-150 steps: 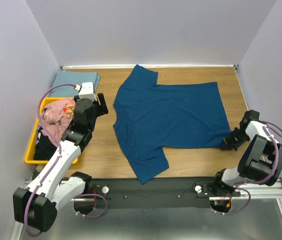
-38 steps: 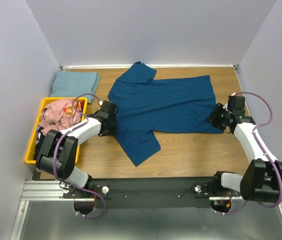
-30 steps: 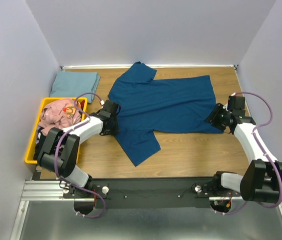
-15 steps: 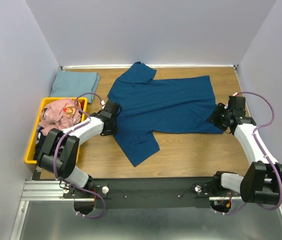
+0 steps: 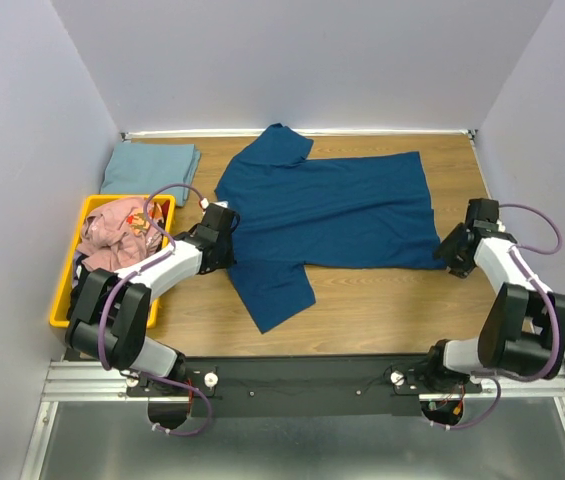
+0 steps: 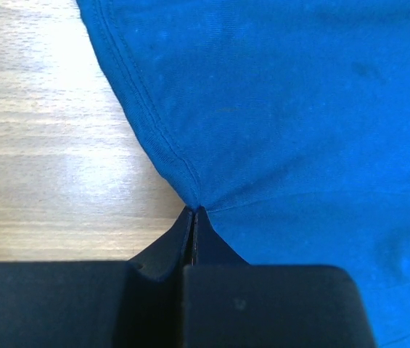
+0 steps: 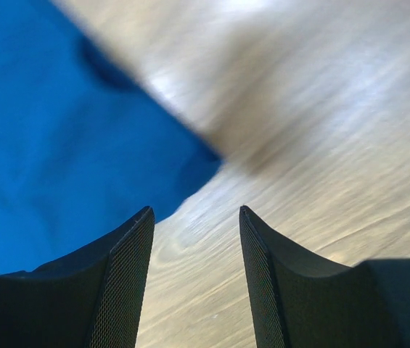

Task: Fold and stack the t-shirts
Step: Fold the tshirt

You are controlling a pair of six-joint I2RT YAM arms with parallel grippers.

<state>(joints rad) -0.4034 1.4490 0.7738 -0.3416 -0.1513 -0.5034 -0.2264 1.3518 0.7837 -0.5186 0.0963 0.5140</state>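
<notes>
A blue t-shirt (image 5: 332, 210) lies spread flat on the wooden table, one sleeve toward the back and one toward the front. My left gripper (image 5: 224, 233) is shut on its left edge, pinching the hem (image 6: 194, 206) between closed jaws. Just off the shirt's near right corner (image 7: 201, 158), my right gripper (image 5: 451, 253) hovers open over bare wood, fingers (image 7: 128, 254) apart with nothing between them. A pale grey-blue t-shirt (image 5: 150, 160) rests folded at the back left. A pink t-shirt (image 5: 112, 225) and a black one (image 5: 86, 282) are bunched in the bin.
A yellow plastic bin (image 5: 62, 300) stands at the left edge, close to my left arm. Grey walls close in the table on the left, back and right. Bare wood (image 5: 392, 300) runs along the front, below the shirt.
My left gripper has closed on the shirt's left edge. The right arm has moved slightly toward the back at the shirt's near right corner. The front sleeve has shifted slightly left.
</notes>
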